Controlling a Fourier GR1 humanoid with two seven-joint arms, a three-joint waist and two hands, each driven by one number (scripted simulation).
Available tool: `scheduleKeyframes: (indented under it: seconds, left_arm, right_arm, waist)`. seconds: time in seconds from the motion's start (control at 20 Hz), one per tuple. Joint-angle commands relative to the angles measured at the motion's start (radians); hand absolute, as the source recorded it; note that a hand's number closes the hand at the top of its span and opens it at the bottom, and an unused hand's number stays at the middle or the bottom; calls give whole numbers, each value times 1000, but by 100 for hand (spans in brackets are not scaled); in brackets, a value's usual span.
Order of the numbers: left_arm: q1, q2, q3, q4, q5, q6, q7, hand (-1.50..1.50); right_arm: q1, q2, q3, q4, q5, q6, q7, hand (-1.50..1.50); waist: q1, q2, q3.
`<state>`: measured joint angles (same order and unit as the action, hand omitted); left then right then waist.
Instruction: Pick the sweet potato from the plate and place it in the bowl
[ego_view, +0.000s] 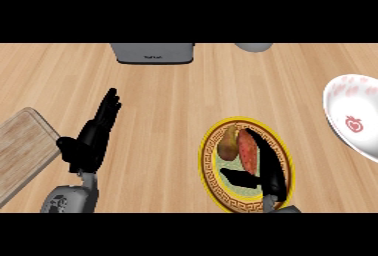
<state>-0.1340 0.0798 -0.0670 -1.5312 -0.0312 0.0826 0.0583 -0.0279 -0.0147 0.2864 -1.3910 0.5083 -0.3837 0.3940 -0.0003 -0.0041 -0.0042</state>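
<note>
over the plate: right hand open, holding nothing, fingers beside sweet potato;
risk: fingers nudge it against the brown piece;
left of plate: left hand open, resting

We see even, bright light on the counter, soft shadows, no glare, and slight blur throughout.
</note>
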Motion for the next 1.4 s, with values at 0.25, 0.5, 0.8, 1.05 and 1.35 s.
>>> scheduleKeyframes:
  seconds: [0.25, 0.5, 0.8, 1.05, 1.35]
  left_arm:
    - [-19, -24, 0, 17, -21, 17, -2, 0]
    - [-26, 0, 47, 68, 15, -31, -37, 0]
    - [-44, -51, 8, 64, -34, 19, -20, 0]
    - [-10, 14, 40, -13, 6, -41, 33, 0]
    - [12, -11, 25, -12, -22, -10, 5, 0]
  right_arm:
    - [-60, 1, 71, 152, 72, 54, -117, 150]
    - [-44, 13, 97, 124, 18, -1, -144, 150]
    - [-177, -21, -83, 21, -32, 43, -102, 150]
    - [-101, -30, -63, -163, -10, -30, -192, 150]
    - [-110, -62, -3, -379, 238, -99, -56, 150]
  waist:
    - [2, 5, 4]
    - [1, 5, 4]
    - [-1, 5, 4]
    - [-4, 2, 4]
    - [-11, -1, 3]
